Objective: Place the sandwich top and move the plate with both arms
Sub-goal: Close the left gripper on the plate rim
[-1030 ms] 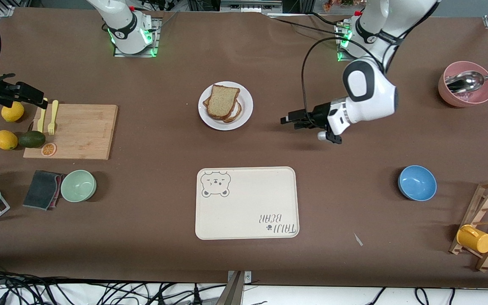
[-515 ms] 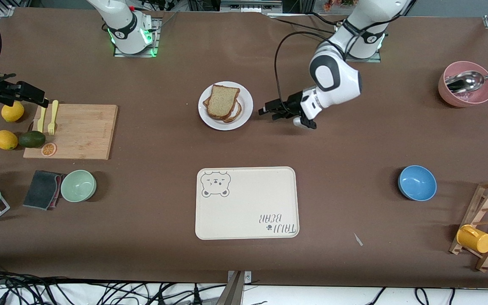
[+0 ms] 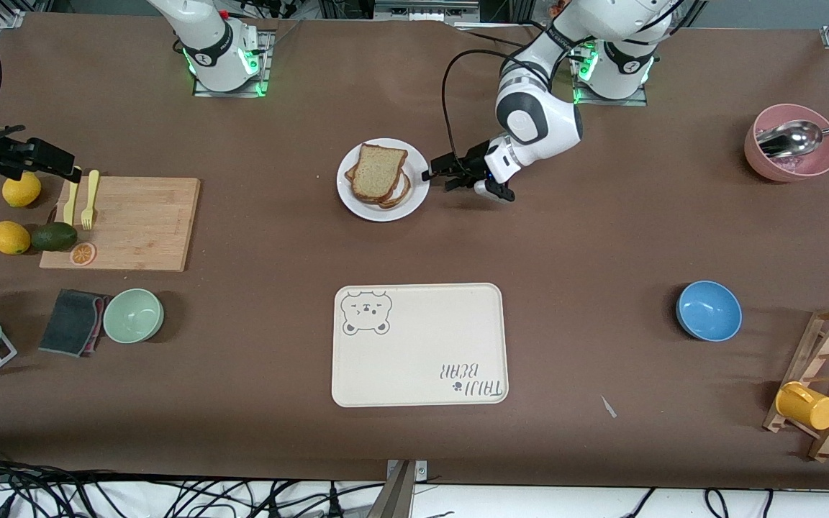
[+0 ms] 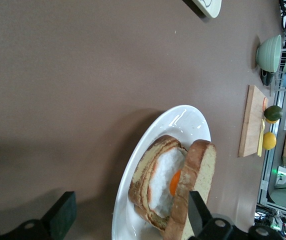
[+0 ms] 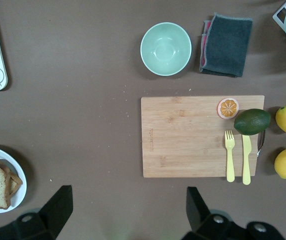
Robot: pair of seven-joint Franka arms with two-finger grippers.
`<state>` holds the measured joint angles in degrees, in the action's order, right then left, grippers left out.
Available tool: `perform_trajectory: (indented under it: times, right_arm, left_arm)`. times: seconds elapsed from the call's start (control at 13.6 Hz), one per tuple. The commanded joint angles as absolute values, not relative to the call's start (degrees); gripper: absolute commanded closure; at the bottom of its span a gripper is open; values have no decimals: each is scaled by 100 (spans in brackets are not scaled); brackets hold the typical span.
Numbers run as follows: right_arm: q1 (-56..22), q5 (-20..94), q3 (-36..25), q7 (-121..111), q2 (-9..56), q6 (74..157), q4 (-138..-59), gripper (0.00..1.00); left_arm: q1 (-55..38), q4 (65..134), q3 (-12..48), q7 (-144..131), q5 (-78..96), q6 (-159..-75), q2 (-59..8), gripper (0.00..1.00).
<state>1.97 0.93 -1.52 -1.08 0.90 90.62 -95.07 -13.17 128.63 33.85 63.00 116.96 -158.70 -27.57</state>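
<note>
Nearest the front camera, the cream rectangular tray with a bear drawing [image 3: 419,344] is lying bare, with the blue bowl [image 3: 708,310] sitting toward the left arm's end of the table and the pale green bowl [image 3: 133,315] toward the right arm's end. Farther from the camera, the round plain white plate [image 3: 418,173] is resting in the middle of the table, and the pale beige speckled bread slice, the sandwich top [image 3: 375,171], is already lying on the stack over the white fried egg with orange yolk [image 4: 169,179] and the darker toast slice [image 4: 145,176].

Over the last second the left gripper [image 3: 436,174] has been sweeping in from the open table toward the plate and is now hanging at the rim nearest its own base, fingers spread wide and gripping nothing. That suggests the topping step is finished and the plate-moving step is beginning. The right gripper [image 3: 62,170] is waiting above the bamboo cutting board [image 3: 127,223], its fingers also standing wide and empty, so it is not yet helping with the plate
</note>
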Motion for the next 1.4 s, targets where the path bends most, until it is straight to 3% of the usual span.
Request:
perform_trajectory:
  times: [0.0,0.22,0.51,0.96,1.32]
  right_arm:
    - [255,185,-132,-132,70,8991,-9492,0]
    - [255,185,-132,-132,70,8991,-9492,0]
    - [255,185,-132,-141,70,8982,-9492,0]
    - [255,185,-132,-132,70,8965,-9483,0]
    - [255,176,-132,-132,70,8956,-9483,0]
  left_arm:
    - [-1485,12507,3375,6601,12075,-16145,-3023,6]
    - [-1538,12455,3375,6601,12137,-16154,-3084,20]
    - [-1696,12384,3349,6601,12243,-16216,-3208,32]
    - [-1811,12287,3340,6601,12243,-16400,-3384,72]
    - [-1793,12287,3331,6609,12243,-16400,-3384,88]
